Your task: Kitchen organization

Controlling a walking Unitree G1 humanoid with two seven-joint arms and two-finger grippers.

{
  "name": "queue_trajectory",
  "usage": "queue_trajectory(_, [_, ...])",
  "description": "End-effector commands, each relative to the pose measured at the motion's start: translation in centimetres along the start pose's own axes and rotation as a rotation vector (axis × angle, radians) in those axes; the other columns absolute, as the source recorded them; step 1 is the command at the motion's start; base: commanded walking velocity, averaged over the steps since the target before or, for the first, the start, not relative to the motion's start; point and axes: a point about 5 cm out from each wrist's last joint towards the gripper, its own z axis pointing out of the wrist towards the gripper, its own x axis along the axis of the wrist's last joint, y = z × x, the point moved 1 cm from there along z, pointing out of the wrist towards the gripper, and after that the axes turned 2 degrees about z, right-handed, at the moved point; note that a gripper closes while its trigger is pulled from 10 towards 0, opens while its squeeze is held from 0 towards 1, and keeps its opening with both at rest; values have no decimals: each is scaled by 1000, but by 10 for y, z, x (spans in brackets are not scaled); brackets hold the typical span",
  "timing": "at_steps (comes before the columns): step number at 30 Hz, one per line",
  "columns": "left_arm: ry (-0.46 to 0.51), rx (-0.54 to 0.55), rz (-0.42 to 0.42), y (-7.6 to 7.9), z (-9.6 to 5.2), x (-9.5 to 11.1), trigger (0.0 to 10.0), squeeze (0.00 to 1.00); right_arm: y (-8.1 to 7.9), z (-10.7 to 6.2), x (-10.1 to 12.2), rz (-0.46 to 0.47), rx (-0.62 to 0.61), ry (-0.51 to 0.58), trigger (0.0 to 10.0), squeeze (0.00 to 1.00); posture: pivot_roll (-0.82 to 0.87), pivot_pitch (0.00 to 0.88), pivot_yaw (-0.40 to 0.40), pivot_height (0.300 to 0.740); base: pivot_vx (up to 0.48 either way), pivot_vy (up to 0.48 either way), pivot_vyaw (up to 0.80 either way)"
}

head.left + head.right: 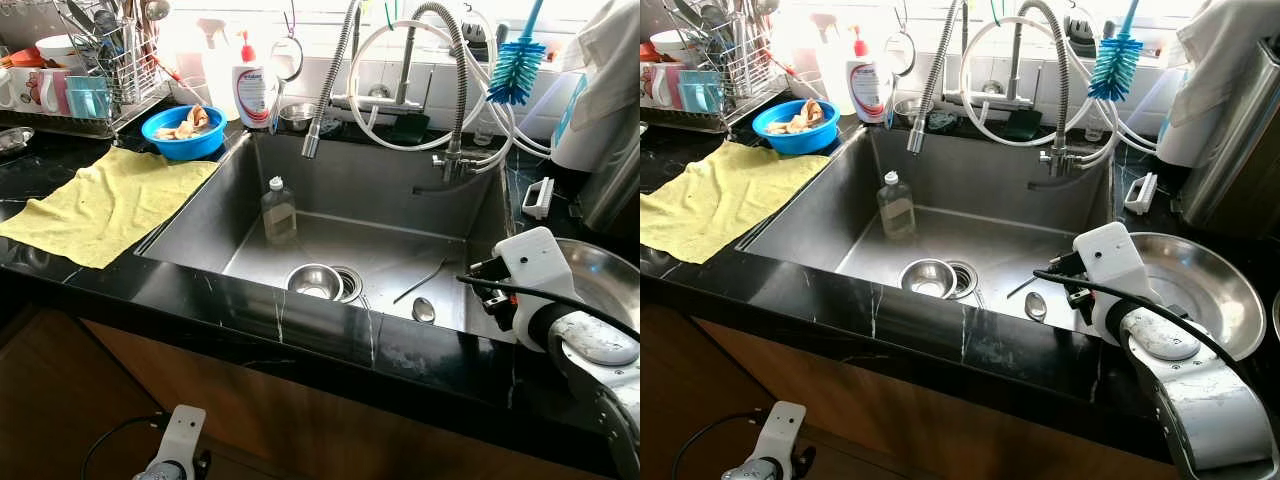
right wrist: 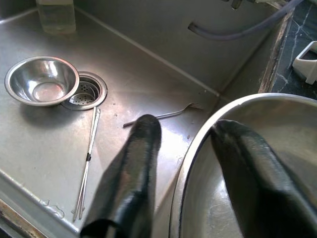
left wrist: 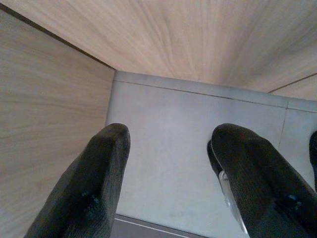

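A large steel bowl point(image 1: 1210, 275) rests on the black counter just right of the sink point(image 1: 200, 210). My right gripper point(image 2: 184, 126) is open and straddles the bowl's rim point(image 2: 198, 144), one finger over the sink and the other inside the bowl. Down in the sink lie a small steel bowl point(image 1: 314, 281) beside the drain point(image 2: 85, 91), a fork point(image 2: 163, 115), a spoon point(image 1: 424, 309), thin chopsticks point(image 2: 88, 158) and an upright clear bottle point(image 1: 279, 210). My left gripper point(image 3: 168, 144) hangs open low beside the wooden cabinet.
A yellow cloth point(image 1: 110, 200) is spread on the left counter. Behind it are a blue bowl point(image 1: 184, 130) with food scraps, a dish rack point(image 1: 100, 70) and a soap dispenser point(image 1: 255, 90). Faucet hoses point(image 1: 330, 80) and a blue brush point(image 1: 517, 65) hang over the sink's back.
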Motion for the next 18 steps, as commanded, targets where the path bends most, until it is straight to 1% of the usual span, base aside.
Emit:
queue_trajectory(1, [-15, 9, -2, -7, 0, -1, 10000, 0, -4, 2, 3, -2, 20, 6, 0, 0, -208, 0, 55, 740, 0, 0, 0])
queue_trajectory(10, [-14, 18, -12, -9, 0, 0, 10000, 0, -7, 2, 8, -17, 34, 26, 0, 0, -207, 0, 53, 740, 0, 0, 0])
queue_trajectory(15, [-13, 20, -19, -9, 0, 0, 10000, 0, -6, 2, 20, 1, 34, 80, 0, 0, -212, 0, 50, 740, 0, 0, 0])
queue_trajectory(18, [-13, 20, -20, -8, 0, 0, 10000, 0, -7, 2, 23, 5, 36, 97, 0, 0, -213, 0, 49, 740, 0, 0, 0])
